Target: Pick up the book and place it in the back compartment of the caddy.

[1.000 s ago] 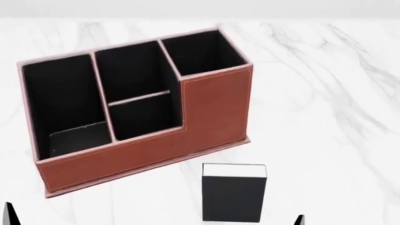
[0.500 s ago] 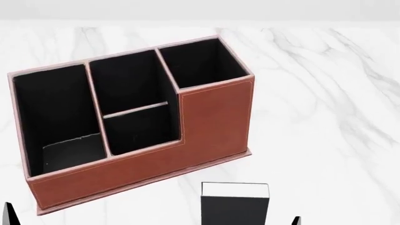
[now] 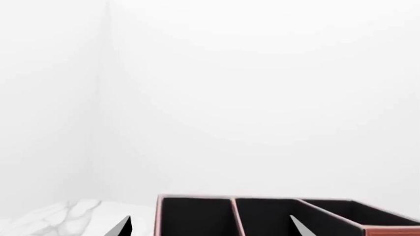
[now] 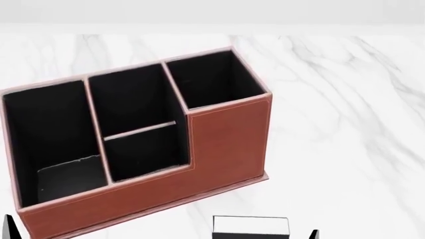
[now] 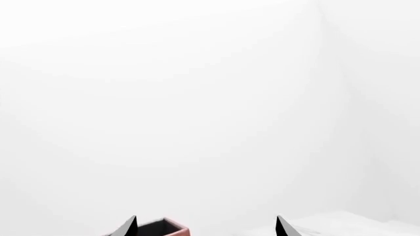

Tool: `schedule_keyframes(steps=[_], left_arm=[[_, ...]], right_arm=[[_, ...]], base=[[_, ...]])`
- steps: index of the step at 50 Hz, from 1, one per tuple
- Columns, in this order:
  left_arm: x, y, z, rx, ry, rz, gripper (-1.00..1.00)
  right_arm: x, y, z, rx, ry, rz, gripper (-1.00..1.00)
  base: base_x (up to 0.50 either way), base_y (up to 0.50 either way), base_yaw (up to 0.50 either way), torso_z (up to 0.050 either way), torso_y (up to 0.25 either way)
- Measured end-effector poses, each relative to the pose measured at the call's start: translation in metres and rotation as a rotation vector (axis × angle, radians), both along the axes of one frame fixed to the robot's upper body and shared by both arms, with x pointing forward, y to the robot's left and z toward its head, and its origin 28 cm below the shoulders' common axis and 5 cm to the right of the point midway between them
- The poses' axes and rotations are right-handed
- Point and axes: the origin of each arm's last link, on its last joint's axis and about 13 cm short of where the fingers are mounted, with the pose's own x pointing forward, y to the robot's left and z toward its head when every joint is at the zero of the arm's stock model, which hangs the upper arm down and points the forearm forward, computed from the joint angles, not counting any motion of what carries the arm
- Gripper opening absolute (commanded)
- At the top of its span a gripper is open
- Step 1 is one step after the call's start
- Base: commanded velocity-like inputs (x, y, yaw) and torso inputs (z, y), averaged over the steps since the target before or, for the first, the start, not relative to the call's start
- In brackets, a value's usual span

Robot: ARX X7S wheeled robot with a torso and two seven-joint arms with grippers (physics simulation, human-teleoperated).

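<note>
The reddish-brown caddy (image 4: 226, 144) with black lining fills the left and middle of the head view on the marble. Its near middle compartment (image 4: 146, 152) is the small pocket between the low cross divider and the low long wall. The black book (image 4: 251, 226) stands just in front of the caddy, cut off by the frame's bottom edge, with its white page edges showing on top. My left gripper (image 3: 210, 231) is open and faces the caddy (image 3: 262, 216). My right gripper (image 5: 206, 230) is open too, with a corner of the caddy (image 5: 167, 228) beyond it. Nothing is between either pair of fingers.
The white marble table (image 4: 345, 124) stretches to the right of and behind the caddy, ending at a far edge with a plain white wall beyond. One left fingertip (image 4: 8, 226) shows at the head view's bottom left corner, and one right fingertip at the bottom edge, right of the middle.
The caddy and book have slid down in the head view, so the book is now mostly cut off at the bottom. The fingertips keep their places in the frame.
</note>
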Motion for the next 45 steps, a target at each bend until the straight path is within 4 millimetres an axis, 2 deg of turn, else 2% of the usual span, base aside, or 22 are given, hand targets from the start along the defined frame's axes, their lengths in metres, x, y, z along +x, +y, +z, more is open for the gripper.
schedule_keyframes(steps=[27, 37, 45], left_arm=[[-0.0001, 0.0003, 0.0, -0.001, -0.001, 0.003, 1.0], [0.0002, 0.0002, -0.0003, 0.0, 0.0, 0.003, 1.0], [0.0003, -0.0001, -0.0004, -0.001, 0.0, 0.002, 1.0]], right_arm=[[0.0002, 0.0004, -0.0005, -0.003, 0.0, 0.0, 1.0], [0.0, 0.0005, -0.0005, -0.008, -0.006, -0.01, 1.0], [-0.0003, 0.0011, -0.0007, -0.02, -0.014, -0.015, 1.0]], base=[[0.13, 0.0, 0.0, 0.0, 0.0], [0.0, 0.0, 0.0, 0.0, 0.0], [0.0, 0.45, 0.0, 0.0, 0.0]])
